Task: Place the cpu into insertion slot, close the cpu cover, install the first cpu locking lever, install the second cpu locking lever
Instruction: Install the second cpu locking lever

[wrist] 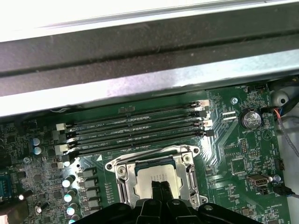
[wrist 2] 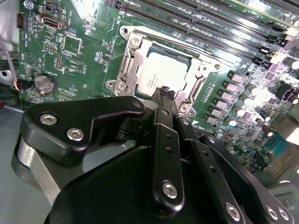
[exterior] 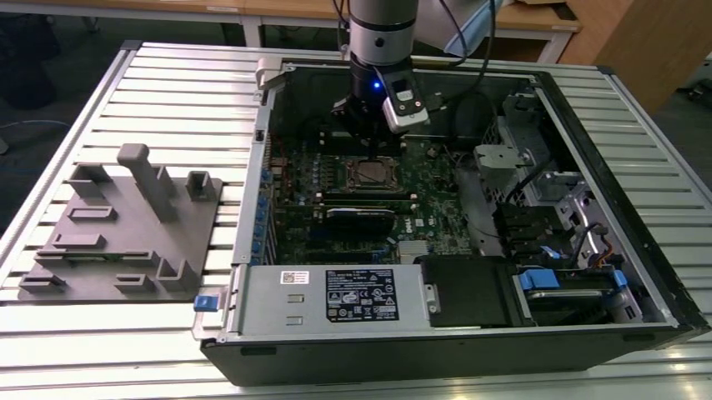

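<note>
Pincer (wrist 2: 164, 92) fingertips meet in a closed point just above the cpu (wrist 2: 161, 74), holding nothing, and its black body hides the socket's near edge in both wrist views. Seated in the insertion slot (wrist: 156, 175), the chip shows through the cpu cover (wrist 2: 130, 60) lying flat around it, inside the open computer case (exterior: 623, 192) at the counter's (exterior: 178, 75) middle.

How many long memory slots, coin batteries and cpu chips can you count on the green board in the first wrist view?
memory slots: 4
coin battery: 1
cpu: 1
Total: 6
</note>
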Tool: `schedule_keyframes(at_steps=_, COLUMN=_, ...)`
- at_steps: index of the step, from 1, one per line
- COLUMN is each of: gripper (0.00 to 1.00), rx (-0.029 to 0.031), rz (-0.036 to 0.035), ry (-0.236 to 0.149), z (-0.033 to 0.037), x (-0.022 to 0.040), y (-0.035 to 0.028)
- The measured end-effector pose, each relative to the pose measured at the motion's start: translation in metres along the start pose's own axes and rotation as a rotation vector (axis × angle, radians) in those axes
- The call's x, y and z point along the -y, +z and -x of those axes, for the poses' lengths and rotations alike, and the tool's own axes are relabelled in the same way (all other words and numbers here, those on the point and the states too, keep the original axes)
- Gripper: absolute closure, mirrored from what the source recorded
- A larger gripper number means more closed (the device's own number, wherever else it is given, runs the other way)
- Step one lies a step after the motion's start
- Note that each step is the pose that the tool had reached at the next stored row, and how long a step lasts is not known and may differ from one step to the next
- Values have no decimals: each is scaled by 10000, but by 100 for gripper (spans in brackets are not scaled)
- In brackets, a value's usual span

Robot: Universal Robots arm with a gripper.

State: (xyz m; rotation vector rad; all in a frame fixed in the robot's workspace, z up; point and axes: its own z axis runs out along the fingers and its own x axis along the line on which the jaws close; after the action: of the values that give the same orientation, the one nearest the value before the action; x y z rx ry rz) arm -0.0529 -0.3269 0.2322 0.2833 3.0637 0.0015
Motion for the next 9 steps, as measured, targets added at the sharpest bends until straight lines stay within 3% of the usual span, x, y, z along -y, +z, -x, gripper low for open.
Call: schedule_keyframes(at_steps=9, gripper=90, rx=-33, rz=-5, ry=-1, z=0, x=0, y=0)
